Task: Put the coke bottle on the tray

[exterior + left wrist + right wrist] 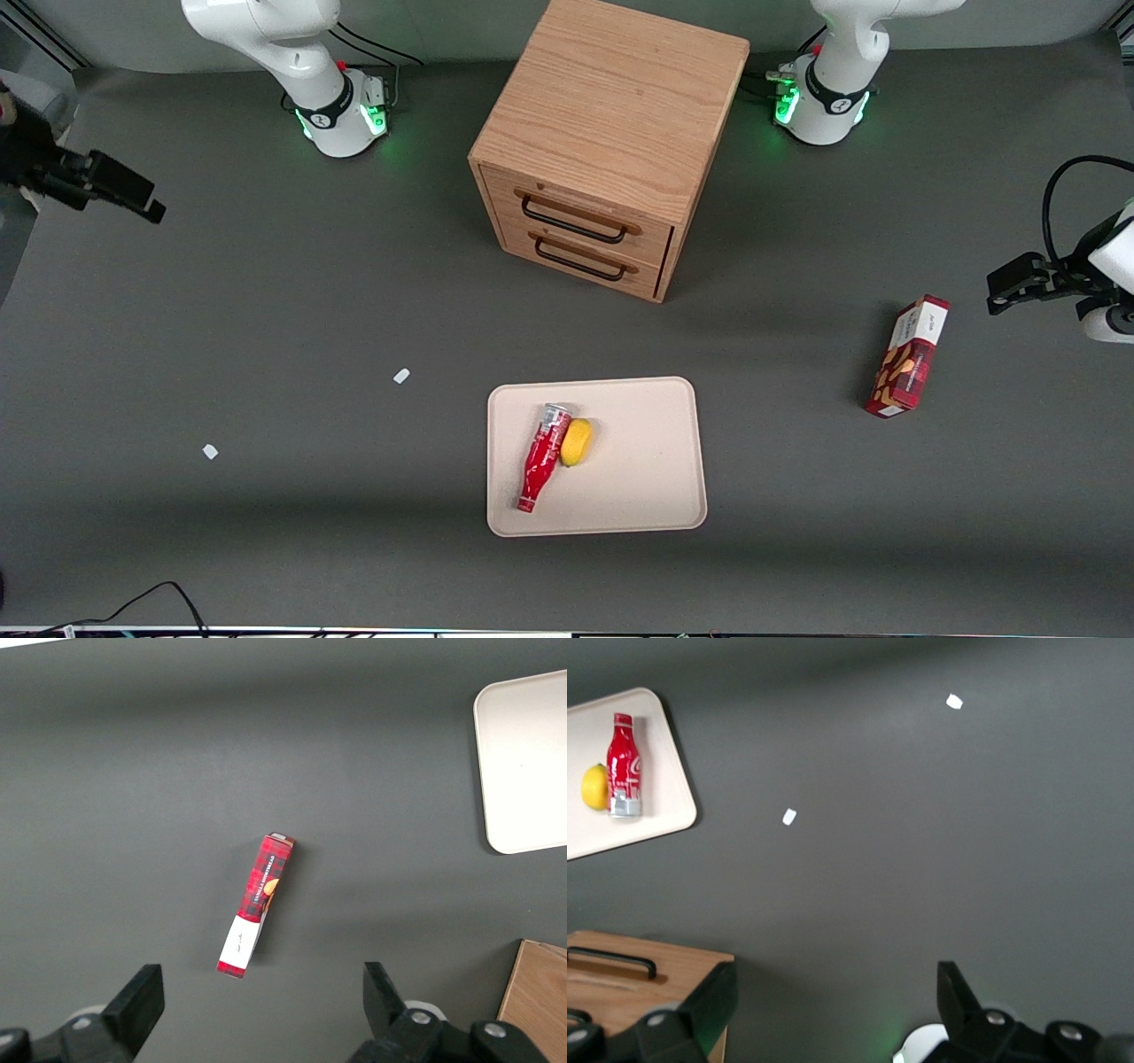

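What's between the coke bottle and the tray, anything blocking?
Nothing visible. The coke bottle already lies on its side on the tray, touching a lemon. The gripper hangs open toward the working arm's end of the table.

I can make out white script lettering on the coke bottle [624, 764], lying on the tray [647, 496], but I cannot read it letter for letter. The snack box [256, 904] toward the parked arm's end of the desk carries a line of small print, too small for me to read.
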`<action>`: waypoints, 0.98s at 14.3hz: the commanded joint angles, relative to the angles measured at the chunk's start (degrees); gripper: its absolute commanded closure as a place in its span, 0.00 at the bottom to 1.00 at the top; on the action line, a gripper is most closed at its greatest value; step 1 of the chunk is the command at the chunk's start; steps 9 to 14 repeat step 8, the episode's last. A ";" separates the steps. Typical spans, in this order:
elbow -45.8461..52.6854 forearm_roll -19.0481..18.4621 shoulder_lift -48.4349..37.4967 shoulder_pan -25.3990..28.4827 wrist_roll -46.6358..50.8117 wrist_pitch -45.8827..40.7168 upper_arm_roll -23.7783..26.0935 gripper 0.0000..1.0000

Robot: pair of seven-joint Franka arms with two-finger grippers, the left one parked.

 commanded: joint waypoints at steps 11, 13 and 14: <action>-1.50 0.35 -1.60 0.91 -0.11 -2.16 -1.07 0.00; -1.50 0.35 -1.60 0.91 -0.11 -2.16 -1.07 0.00; -1.50 0.35 -1.60 0.91 -0.11 -2.16 -1.07 0.00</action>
